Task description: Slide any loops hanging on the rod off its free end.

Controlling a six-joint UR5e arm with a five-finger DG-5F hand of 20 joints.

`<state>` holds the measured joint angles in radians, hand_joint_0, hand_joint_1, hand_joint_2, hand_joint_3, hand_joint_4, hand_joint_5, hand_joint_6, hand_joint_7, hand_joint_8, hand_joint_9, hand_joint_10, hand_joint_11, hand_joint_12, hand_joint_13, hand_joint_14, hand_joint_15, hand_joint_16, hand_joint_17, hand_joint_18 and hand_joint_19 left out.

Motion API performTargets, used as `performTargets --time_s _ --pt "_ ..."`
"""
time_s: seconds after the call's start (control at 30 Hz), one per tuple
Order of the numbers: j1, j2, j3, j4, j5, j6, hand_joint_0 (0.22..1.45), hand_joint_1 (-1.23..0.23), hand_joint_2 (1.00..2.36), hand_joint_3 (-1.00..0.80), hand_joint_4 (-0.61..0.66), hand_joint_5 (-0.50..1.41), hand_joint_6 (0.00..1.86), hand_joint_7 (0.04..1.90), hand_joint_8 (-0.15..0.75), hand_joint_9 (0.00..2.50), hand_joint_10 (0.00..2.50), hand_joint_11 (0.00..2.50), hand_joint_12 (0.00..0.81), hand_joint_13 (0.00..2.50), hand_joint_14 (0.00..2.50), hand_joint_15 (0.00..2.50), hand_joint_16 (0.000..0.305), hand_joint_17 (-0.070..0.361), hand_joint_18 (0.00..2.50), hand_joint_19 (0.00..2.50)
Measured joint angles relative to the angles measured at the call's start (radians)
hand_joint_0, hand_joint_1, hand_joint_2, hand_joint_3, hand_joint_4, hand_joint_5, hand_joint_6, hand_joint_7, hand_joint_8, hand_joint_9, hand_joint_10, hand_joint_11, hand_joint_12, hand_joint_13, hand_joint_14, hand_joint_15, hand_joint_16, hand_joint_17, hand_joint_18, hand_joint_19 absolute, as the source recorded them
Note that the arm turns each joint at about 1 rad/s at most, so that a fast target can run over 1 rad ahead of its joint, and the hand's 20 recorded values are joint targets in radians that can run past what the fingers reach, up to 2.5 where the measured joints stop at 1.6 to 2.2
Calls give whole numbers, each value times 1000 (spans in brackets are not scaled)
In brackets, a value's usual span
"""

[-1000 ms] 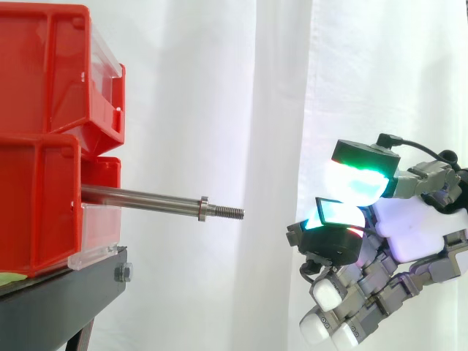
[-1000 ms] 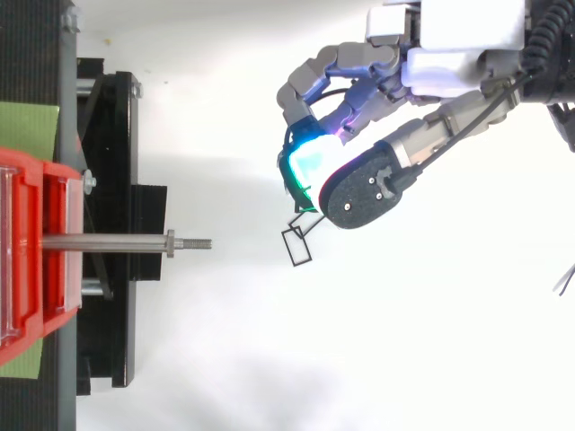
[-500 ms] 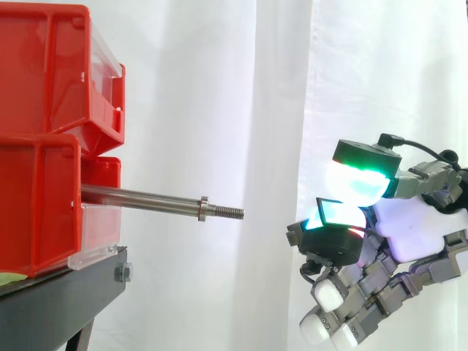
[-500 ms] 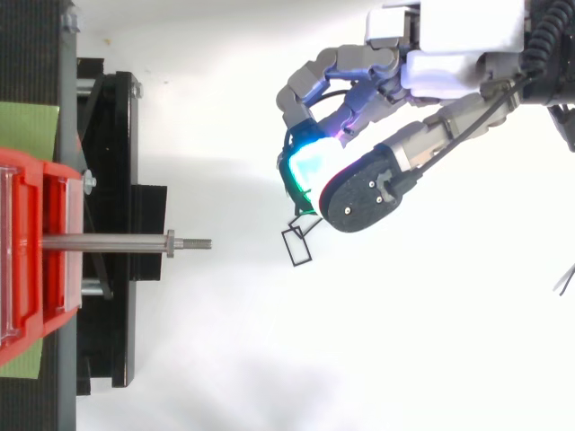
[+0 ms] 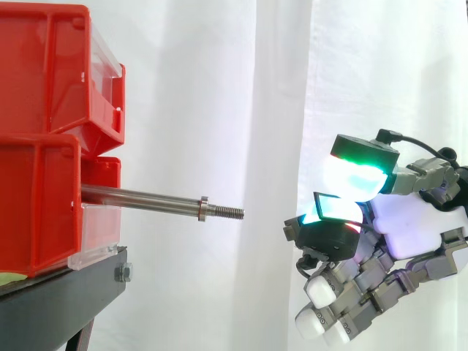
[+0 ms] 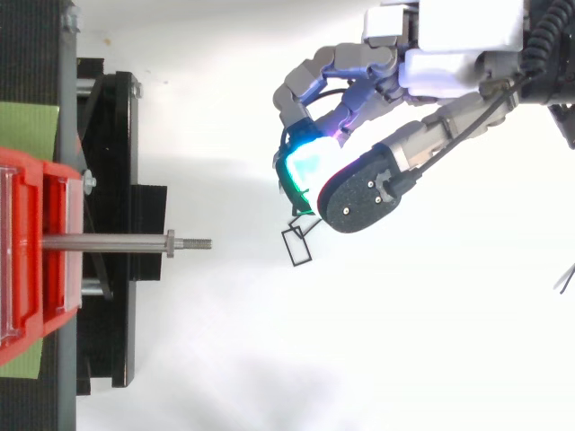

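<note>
Red plastic bins (image 5: 44, 139), clear front panels. Plain silver metal rod (image 5: 139, 197), threaded tip same silver. Matte black stand (image 6: 112, 180), with a flat green patch (image 6: 27, 126) on it. White curtain (image 5: 219, 110), unpatterned. Grey jointed robot hand (image 5: 413, 230), palm whitish-lilac, pads (image 5: 355, 179) glowing green, cyan, white. Thin dark-green cable loop (image 6: 299, 244).

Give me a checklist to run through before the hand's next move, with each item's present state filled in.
1. Rod bare of loops: ok, nothing hangs on it.
2. Threaded free end unblocked: ok.
3. Hand clear of the rod: ok, it stands apart, beyond the free end.
4. Fingers pinching the thin loop: ok, it dangles from them in the top view.
5. Thin loop off the rod: ok, a gap lies between them.
6. Red bins steady on their stand: ok, they sit unmoved.
</note>
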<state>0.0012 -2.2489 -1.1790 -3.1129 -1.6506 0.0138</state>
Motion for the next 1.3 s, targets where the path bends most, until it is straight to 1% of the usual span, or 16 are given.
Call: performTargets --time_s 0.13,0.23,0.4,0.6,0.9,0.97,1.17,1.3 --pt "0 0 0 0 0 0 605 -774 1020 -173 -112 -201 875 1436 255 785 0 27 216 515 0 0 35 78 341 76" --pt "0 0 0 0 0 0 605 -760 1018 -176 -107 -201 872 1495 253 792 0 22 209 517 0 0 34 77 335 77" --pt "0 0 0 0 0 0 609 -735 1018 -207 -64 -209 883 1446 251 776 0 17 211 518 0 0 34 77 336 55" --pt "0 0 0 0 0 0 604 -703 1016 -226 -5 -217 885 1487 267 795 0 40 208 533 0 0 34 77 336 56" --pt "0 0 0 0 0 -1 601 -666 1016 -222 4 -223 893 1491 235 787 2 98 210 531 0 0 34 77 329 73" --pt "0 0 0 0 0 -1 604 -664 1015 -238 20 -226 896 1471 247 788 4 132 211 533 0 0 34 77 329 64" --pt "0 0 0 0 0 0 610 -653 1015 -251 32 -230 898 1472 266 798 4 121 212 545 0 0 34 77 337 69" --pt "0 0 0 0 0 -1 610 -651 1015 -251 33 -231 899 1465 262 814 3 108 208 557 0 0 35 78 349 63"
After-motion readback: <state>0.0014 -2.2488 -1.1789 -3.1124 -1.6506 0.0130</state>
